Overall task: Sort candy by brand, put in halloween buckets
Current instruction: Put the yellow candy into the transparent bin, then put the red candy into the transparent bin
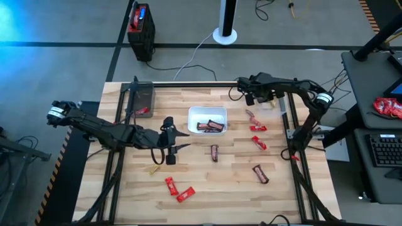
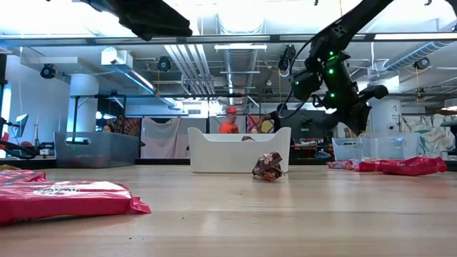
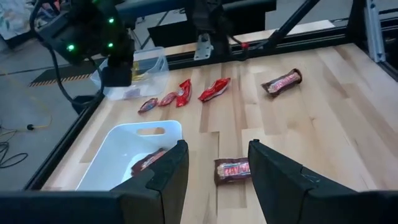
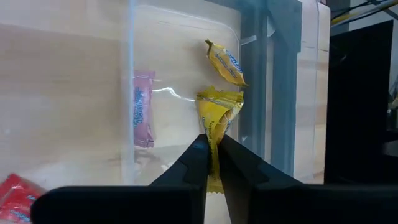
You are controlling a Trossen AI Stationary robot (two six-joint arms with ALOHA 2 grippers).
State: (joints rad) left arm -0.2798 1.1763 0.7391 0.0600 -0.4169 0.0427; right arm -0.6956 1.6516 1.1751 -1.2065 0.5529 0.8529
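My right gripper (image 4: pixel 212 163) is shut on a yellow-gold candy and hangs over the clear tub (image 1: pixel 276 102) at the table's far right; another yellow piece (image 4: pixel 225 62) and a pink one (image 4: pixel 142 115) lie in that tub. My left gripper (image 1: pixel 178 142) is open and hovers just left of the white tray (image 1: pixel 196 113), which holds dark brown bars (image 1: pixel 211 126). A brown bar (image 3: pixel 232 170) lies on the table beyond its fingers. Red wrappers (image 1: pixel 258 128), brown bars (image 1: pixel 260 174) and a yellow piece (image 1: pixel 154 169) lie scattered on the table. My right gripper pinches the yellow candy between its two fingers by the lower part of its wrapper (image 4: pixel 215 138). The candy is lifted clear and sticks out beyond the fingertips, above the tub's inside.
A second clear tub (image 1: pixel 142 96) stands at the far left corner with a red piece inside it. Two red wrappers (image 1: pixel 178 189) lie near the table's near edge. Metal frame rails run along the table's left and right sides. A red-and-black device (image 1: pixel 141 26) and a pole base (image 1: pixel 225 34) stand beyond the table.
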